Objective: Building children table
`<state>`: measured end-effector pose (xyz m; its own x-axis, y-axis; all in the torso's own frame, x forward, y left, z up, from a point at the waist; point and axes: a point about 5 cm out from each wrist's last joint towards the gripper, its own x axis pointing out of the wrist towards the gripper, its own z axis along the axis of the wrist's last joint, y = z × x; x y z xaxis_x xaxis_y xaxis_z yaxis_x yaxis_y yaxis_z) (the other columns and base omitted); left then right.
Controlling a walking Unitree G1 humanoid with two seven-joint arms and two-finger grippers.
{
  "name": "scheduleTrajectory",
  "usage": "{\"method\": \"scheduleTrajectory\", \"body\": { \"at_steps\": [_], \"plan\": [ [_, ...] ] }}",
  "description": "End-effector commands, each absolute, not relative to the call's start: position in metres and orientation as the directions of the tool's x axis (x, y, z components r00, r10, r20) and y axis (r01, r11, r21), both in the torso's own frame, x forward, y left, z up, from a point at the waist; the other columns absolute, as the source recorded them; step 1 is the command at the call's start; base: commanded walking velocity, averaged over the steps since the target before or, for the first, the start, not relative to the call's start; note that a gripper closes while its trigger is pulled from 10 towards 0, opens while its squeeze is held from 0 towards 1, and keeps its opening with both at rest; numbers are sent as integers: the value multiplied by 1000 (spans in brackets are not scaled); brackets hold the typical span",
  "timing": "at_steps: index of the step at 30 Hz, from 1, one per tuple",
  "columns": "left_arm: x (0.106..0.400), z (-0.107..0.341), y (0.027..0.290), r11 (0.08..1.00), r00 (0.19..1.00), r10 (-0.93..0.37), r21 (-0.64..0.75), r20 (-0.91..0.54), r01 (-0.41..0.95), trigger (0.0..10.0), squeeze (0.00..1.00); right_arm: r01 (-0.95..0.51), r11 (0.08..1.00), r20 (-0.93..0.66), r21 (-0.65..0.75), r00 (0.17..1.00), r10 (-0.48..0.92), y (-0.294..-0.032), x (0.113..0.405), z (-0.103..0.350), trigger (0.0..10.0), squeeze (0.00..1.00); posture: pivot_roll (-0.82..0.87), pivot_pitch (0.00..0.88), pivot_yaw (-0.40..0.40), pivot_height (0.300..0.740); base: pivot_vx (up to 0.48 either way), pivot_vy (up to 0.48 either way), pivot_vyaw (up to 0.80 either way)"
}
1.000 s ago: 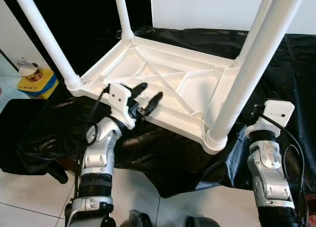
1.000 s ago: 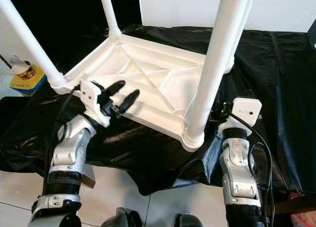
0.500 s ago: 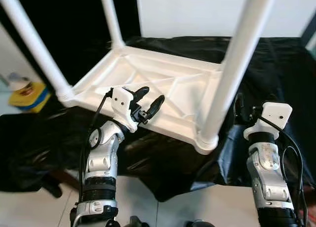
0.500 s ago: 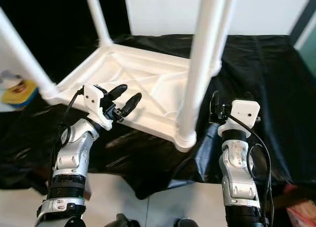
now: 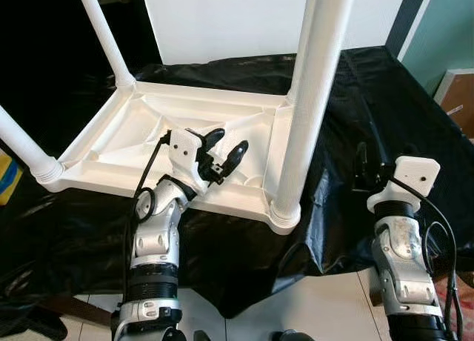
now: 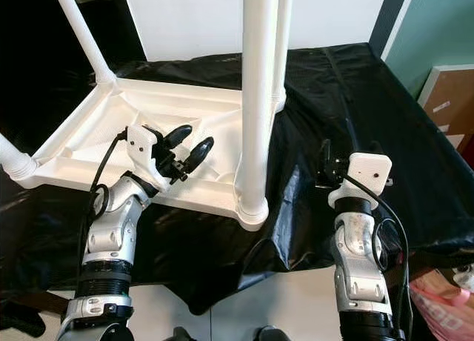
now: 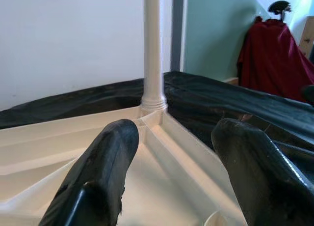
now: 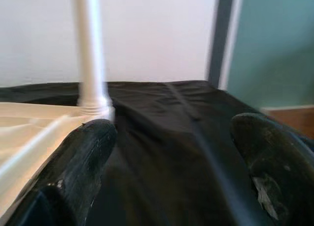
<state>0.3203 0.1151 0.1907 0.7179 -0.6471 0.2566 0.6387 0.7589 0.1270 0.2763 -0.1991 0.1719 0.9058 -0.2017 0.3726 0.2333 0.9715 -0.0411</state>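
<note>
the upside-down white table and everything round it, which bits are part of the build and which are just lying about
Part of the build:
- upturned white plastic tabletop
- white tubular near right leg
- open left gripper, over the tabletop
- open right gripper

Just lying about:
- black plastic sheet
- brown cardboard box
- dark red cloth

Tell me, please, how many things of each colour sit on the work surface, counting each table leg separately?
White table legs: 4
White tabletop, upside down: 1
Black cover sheet: 1
Total: 6
</note>
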Motion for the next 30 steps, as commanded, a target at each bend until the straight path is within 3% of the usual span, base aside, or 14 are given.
{"method": "scheduleTrajectory", "body": {
  "at_steps": [1, 6, 17, 30],
  "plan": [
    [328, 187, 137, 950, 918, -300, -1, 260, 311, 10000, 0, 220, 975, 367, -43, 911, -189, -196, 275, 169, 10000, 0, -154, 61, 44, 740, 0, 0, 0],
    [327, 185, 138, 947, 918, -307, -19, 250, 321, 10000, 0, 225, 973, 359, -43, 913, -195, -196, 272, 166, 10000, 0, -156, 68, 47, 740, 0, 96, 0],
    [325, 184, 136, 943, 918, -321, -12, 234, 333, 10000, 0, 263, 964, 349, -35, 907, -235, -200, 268, 163, 10000, 0, -156, 78, 54, 740, 0, 360, 0],
    [321, 182, 131, 940, 918, -339, 31, 206, 340, 10000, 0, 391, 919, 335, -43, 872, -356, -209, 256, 157, 10000, 0, -154, 106, 57, 740, 0, 0, 0]
  ]
}}
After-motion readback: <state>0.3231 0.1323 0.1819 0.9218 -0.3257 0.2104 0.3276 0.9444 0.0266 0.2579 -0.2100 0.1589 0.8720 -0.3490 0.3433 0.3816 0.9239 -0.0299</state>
